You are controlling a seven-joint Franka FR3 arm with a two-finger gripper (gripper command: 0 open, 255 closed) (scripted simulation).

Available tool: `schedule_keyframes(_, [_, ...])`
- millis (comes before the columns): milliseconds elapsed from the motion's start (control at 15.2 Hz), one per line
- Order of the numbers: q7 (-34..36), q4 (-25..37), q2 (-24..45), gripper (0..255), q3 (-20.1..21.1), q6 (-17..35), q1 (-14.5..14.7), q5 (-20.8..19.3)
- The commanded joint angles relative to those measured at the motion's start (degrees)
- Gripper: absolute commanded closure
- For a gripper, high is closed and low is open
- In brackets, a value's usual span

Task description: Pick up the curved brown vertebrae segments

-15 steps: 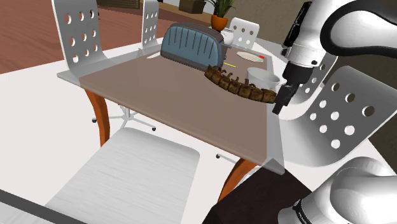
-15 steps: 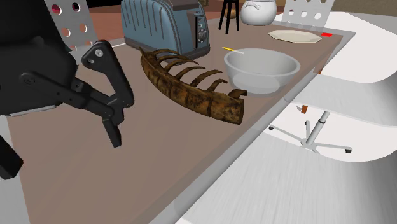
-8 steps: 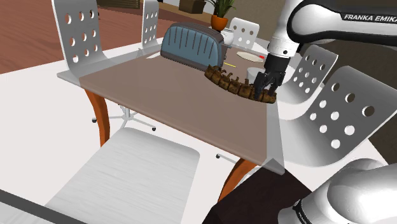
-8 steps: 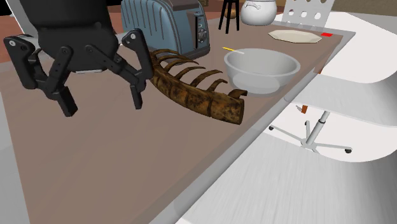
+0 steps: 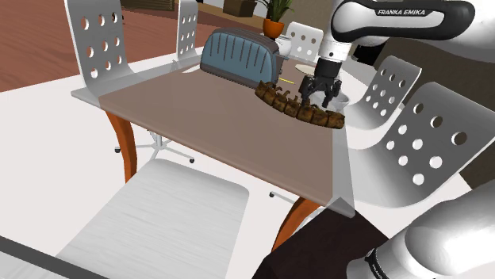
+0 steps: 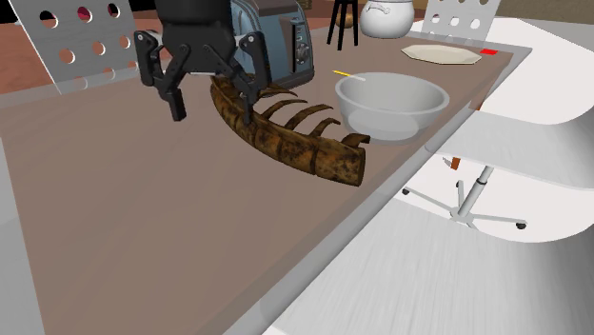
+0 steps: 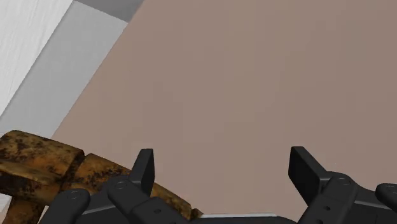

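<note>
The curved brown vertebrae (image 6: 295,146) lie on the brown table (image 6: 143,238) near its edge, with rib-like prongs pointing toward the bowl. They also show as a dark segmented chain (image 5: 305,111) in the shoulder view. My black gripper (image 6: 209,109) hangs open just above the table at the chain's toaster-side end. One fingertip (image 6: 244,108) is in front of the bones and the other is over bare table. In the wrist view the gripper (image 7: 225,170) has only tabletop between its fingers. The vertebrae (image 7: 38,162) lie outside one finger (image 7: 145,167), untouched.
A blue-grey toaster (image 6: 257,38) stands right behind the gripper. A pale bowl (image 6: 390,103) sits beside the vertebrae, with a flat plate (image 6: 440,54) further back. White perforated chairs (image 5: 432,150) ring the table. The table edge (image 7: 70,95) runs close by the bones.
The gripper has travelled from over the bare part of the table toward the vertebrae and toaster and sits lower over the table. Its fingers stay apart. The vertebrae have not moved.
</note>
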Motion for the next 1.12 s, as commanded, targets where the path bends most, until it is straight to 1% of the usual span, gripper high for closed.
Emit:
schedule_keyframes(0, [2.66, 4.23, 4.43, 0, -0.59, 0.16, -0.88, 0.12])
schedule_keyframes(594, [12.36, 25.12, 22.1, 0, -4.68, -3.13, -4.95, 1.82])
schedule_keyframes(858, [16.28, 35.92, 30.14, 0, -6.68, -5.92, -7.25, 3.35])
schedule_keyframes(1056, [19.23, 45.14, 36.59, 0, -8.07, -8.72, -9.4, 4.8])
